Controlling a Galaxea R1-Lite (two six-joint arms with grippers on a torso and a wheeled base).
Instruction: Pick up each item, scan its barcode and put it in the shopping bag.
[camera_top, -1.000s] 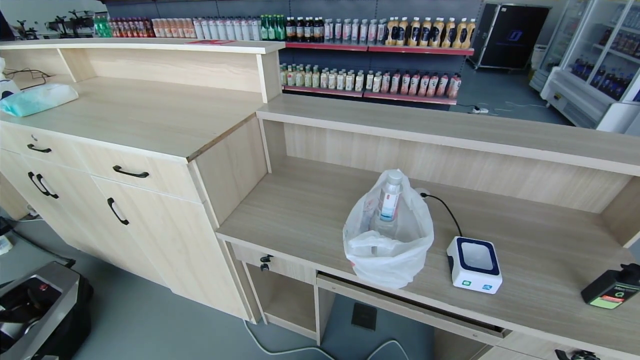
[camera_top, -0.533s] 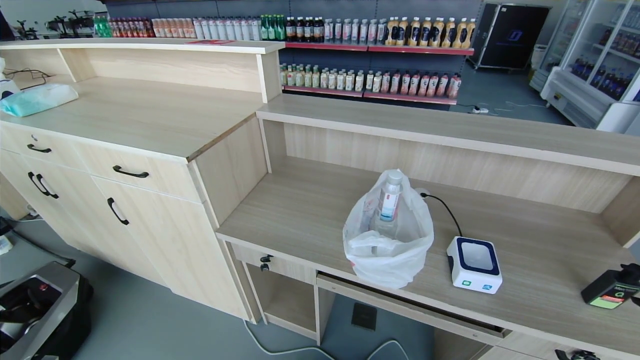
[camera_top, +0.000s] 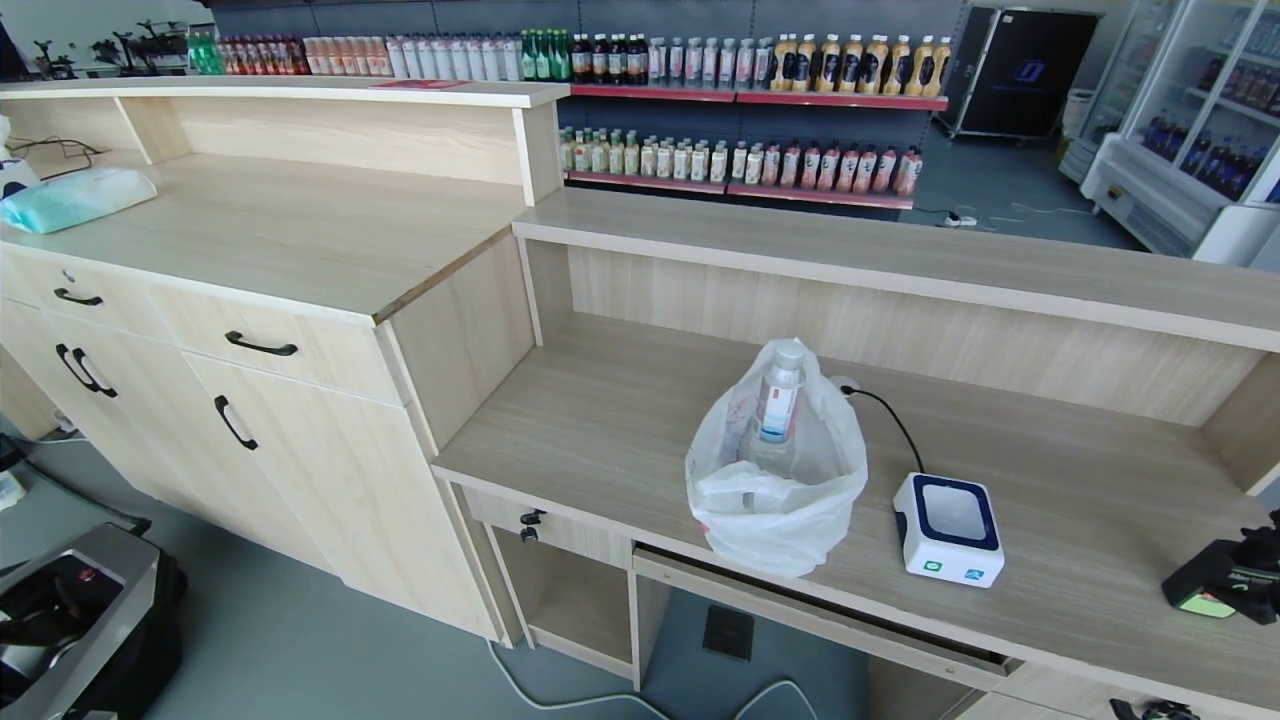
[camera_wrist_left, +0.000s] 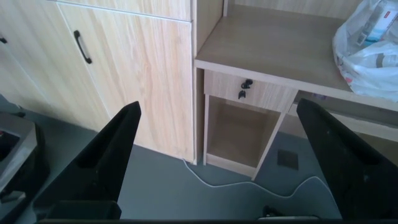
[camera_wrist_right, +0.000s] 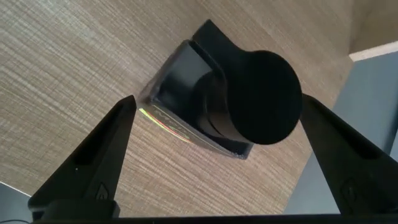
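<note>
Plastic by the look of it, stiff, light and rather slick, the black handheld device (camera_wrist_right: 183, 87) lies near the bench's (camera_top: 620, 420) right end beneath the right gripper (camera_wrist_right: 217, 99), fingers spread, and is probably best pinched across its flat body, while the left gripper (camera_wrist_left: 217, 104) hangs off the bench, fingers spread too.

Surface materials at the counter
Counter (camera_top: 620, 400): matt wood-grain board (fine straight grain). Shopping bag (camera_top: 780, 520): thin, crinkled translucent plastic. Bottle (camera_top: 779, 400): clear plastic. Scanner (camera_top: 948, 528): smooth white plastic, glossy dark window.
</note>
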